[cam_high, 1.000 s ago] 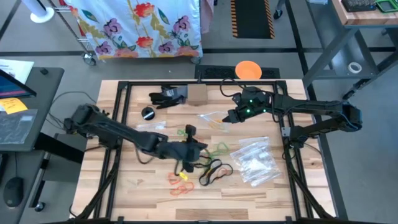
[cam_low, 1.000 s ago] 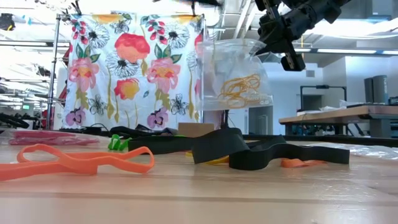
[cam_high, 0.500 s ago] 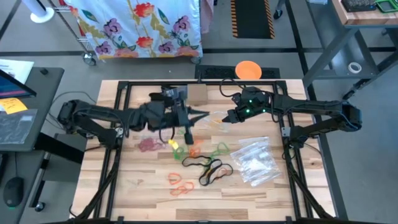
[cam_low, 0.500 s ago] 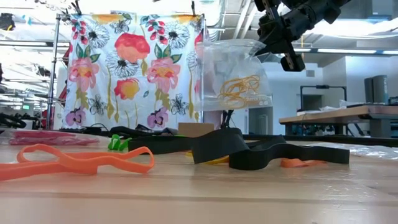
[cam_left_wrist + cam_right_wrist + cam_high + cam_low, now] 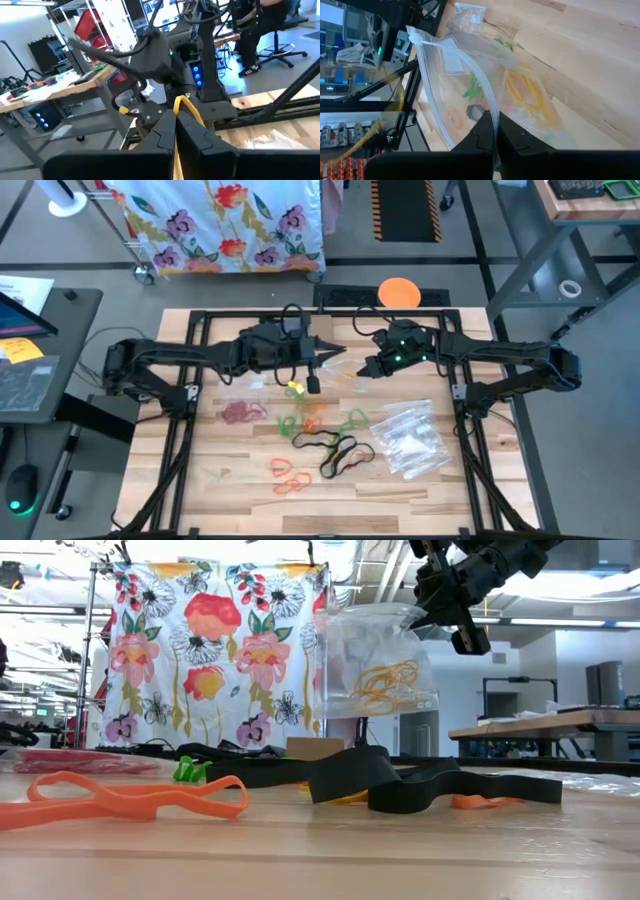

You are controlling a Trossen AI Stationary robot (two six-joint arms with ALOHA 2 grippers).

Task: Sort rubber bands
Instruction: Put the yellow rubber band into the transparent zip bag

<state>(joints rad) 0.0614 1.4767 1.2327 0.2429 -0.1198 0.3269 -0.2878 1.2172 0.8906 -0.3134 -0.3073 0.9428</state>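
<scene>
Left gripper (image 5: 322, 360) squeezed tight on a yellow rubber band (image 5: 186, 106), held up over the table (image 5: 230, 470) near the far side. Right gripper (image 5: 368, 368) pinched shut on the top edge of a clear bag (image 5: 470, 85), hanging in the air with yellow bands (image 5: 385, 680) inside. More rubber bands (image 5: 320, 445) spread on the wood below: green, orange, black, red. Pile of empty bags (image 5: 410, 438) lying to the right.

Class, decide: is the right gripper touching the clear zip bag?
Touching. The right wrist view shows the right gripper shut on the clear zip bag's edge, holding it up.
</scene>
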